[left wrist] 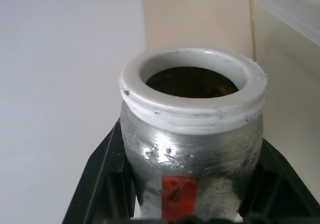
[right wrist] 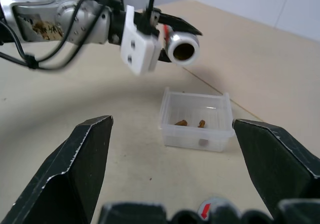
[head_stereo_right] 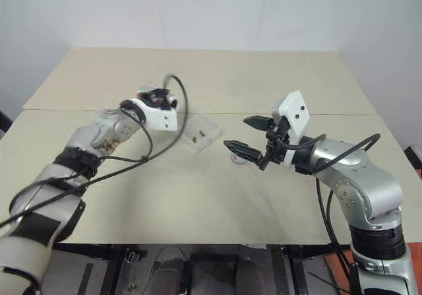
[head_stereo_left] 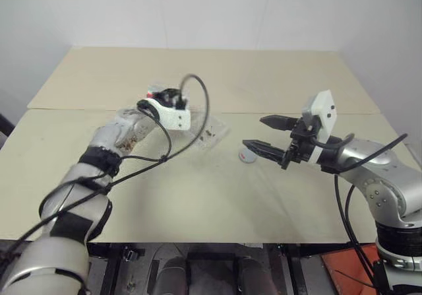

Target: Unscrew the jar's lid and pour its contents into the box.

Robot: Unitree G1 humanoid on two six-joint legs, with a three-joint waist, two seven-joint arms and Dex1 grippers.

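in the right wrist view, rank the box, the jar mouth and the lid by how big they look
1. Clear square plastic box, holding brown bits.
2. White-rimmed mouth of the silver jar.
3. Grey round lid with red mark: partly hidden by the right pincer, so unsure.

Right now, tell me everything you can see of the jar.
The jar is a small cylinder with a shiny silver body, a red patch on its side and a thick white threaded rim. Its lid is off and the mouth is open, dark inside. The left hand is shut on it, black fingers pressing either side. It is held in the air on its side, roughly level, above and beside the clear box, touching nothing else.
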